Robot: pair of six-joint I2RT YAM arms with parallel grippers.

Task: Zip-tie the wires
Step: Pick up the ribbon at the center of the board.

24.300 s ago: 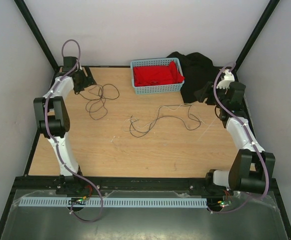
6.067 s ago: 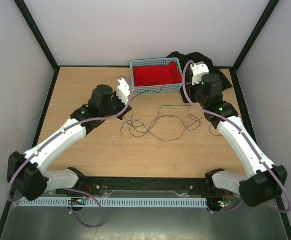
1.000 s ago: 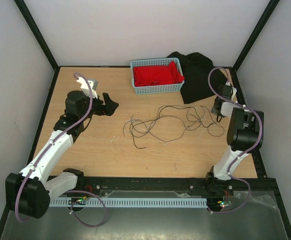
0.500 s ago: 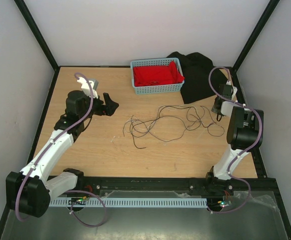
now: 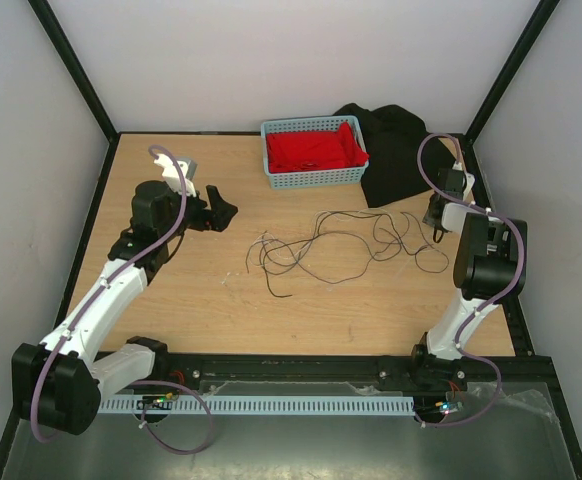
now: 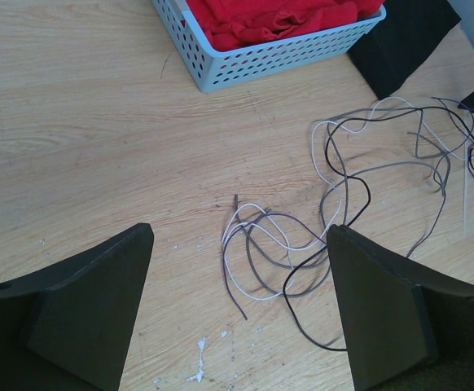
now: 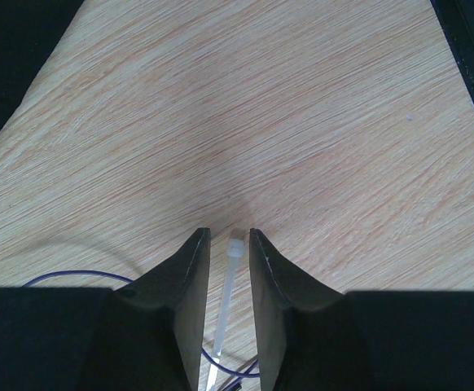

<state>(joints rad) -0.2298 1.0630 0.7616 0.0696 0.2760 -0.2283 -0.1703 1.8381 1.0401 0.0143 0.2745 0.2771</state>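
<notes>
The wires (image 5: 331,245) lie in a loose tangle of thin dark and pale loops on the wooden tabletop (image 5: 221,300), around its middle and stretching toward the right side, in front of the light blue basket (image 5: 311,178). The basket holds a red cloth (image 5: 311,148), and a black cloth (image 5: 396,150) lies crumpled just to its right, at the far corner. The left hand (image 5: 216,212) hovers to the left of the tangle, well apart from it. Its two fingers are spread wide with nothing between them, and its own camera looks across at the nearest loops. The right hand (image 5: 437,228) is low over the tabletop at the right end of the tangle, near the edge of the black cloth. In its wrist camera the fingers (image 7: 190,269) stand close together, with a white zip tie (image 7: 225,309) running lengthwise through the narrow gap and its head just at the fingertips. Whether the fingers actually pinch the tie cannot be told, since a sliver of space shows on either side. A thin dark strand curves across the tabletop beside that hand's left finger.
</notes>
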